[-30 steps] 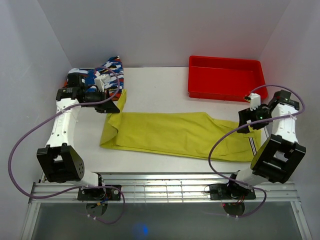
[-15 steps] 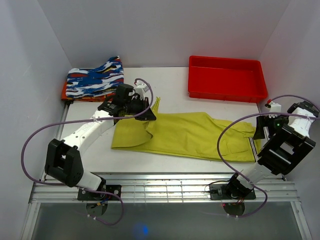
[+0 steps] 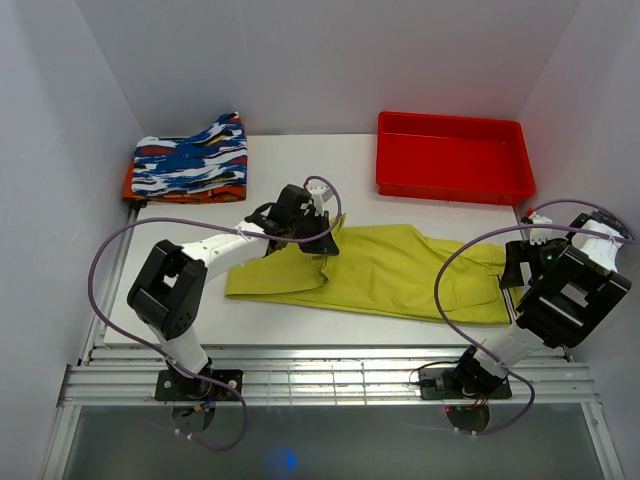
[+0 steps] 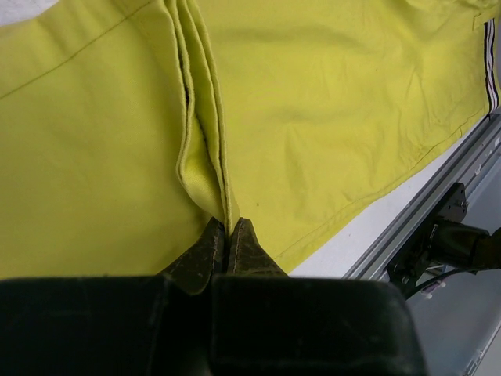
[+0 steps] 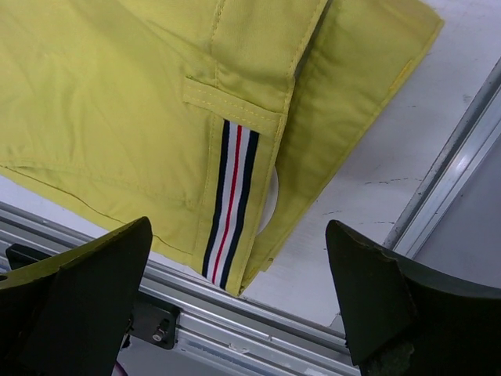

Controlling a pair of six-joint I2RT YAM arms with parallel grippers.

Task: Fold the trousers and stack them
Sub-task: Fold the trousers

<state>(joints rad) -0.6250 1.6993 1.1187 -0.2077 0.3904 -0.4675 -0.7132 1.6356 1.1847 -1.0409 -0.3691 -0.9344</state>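
The yellow-green trousers (image 3: 400, 270) lie across the middle of the table, waist end to the right. My left gripper (image 3: 325, 235) is shut on the leg-end hems and holds them folded back over the trouser legs. In the left wrist view the gripper (image 4: 227, 233) pinches the layered hem edges of the trousers (image 4: 329, 102). My right gripper (image 3: 520, 265) hovers open over the waist end, touching nothing. In the right wrist view the gripper (image 5: 237, 227) stands wide above the striped side band (image 5: 231, 204) of the trousers (image 5: 102, 94).
A red tray (image 3: 450, 190) stands at the back right. A folded blue, white, black and orange patterned garment (image 3: 190, 165) lies at the back left. An aluminium rail (image 3: 330, 375) runs along the near table edge. White walls close in on both sides.
My left gripper has travelled from the back left toward the middle, dragging the leg ends over the trousers. The right arm has drawn back to the right, its jaws a little wider.
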